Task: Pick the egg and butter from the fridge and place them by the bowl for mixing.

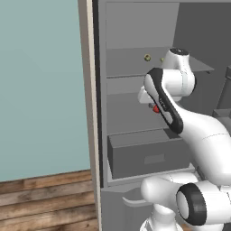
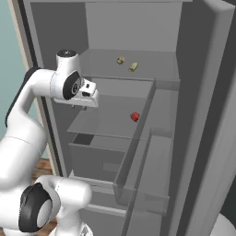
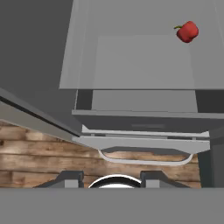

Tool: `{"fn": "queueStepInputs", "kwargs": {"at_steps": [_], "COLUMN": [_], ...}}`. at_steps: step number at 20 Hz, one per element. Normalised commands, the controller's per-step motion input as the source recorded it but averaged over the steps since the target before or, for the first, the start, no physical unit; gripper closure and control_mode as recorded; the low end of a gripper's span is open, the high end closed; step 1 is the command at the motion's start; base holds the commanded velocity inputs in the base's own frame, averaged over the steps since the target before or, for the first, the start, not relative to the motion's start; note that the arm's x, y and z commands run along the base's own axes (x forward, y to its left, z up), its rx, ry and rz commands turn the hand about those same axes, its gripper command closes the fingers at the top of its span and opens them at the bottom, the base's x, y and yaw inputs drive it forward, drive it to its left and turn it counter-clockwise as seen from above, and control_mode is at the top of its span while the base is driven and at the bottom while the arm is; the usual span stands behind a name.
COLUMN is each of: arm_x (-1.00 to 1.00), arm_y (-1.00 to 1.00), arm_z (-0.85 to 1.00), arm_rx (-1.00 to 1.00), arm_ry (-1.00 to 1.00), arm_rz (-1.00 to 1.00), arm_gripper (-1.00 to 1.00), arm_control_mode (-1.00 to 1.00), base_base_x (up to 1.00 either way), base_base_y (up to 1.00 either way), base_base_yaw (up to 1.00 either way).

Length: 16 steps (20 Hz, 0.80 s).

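Now my pincer [image 3: 111,178], closed and empty, hangs at the open fridge [image 2: 138,32]; next I must reach the red pepper on the middle shelf.

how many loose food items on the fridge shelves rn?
3: two small yellowish items side by side on the upper shelf, one red pepper on the shelf below. The drawer may hide more.

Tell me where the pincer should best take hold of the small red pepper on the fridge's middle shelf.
Probably across the small red pepper's rounded body, coming from the open front of the grey fridge. It sits alone on the flat middle shelf with bare space around it, stem to one side, so the body offers the wider purchase.
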Motion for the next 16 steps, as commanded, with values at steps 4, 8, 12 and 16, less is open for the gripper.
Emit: {"fn": "queueStepInputs", "kwargs": {"at_steps": [4, 8, 12, 16], "arm_x": [-0.03, -0.21, -0.13, -0.02], "arm_y": [0.00, -0.02, -0.06, -0.12], "arm_z": [0.00, 0.00, 0.15, 0.38], "arm_rx": [0.00, 0.00, 0.01, 0.00], "arm_ry": [0.00, -0.21, -0.26, -0.08], "arm_rz": [0.00, 0.00, 0.00, 0.00], "arm_gripper": [-1.00, -1.00, -1.00, -1.00], "arm_control_mode": [-1.00, -1.00, -1.00, -1.00], "base_base_x": [0.00, 0.00, 0.00, 0.00], "base_base_y": [0.00, 0.00, 0.00, 0.00], "base_base_yaw": [0.00, 0.00, 0.00, 0.00]}}
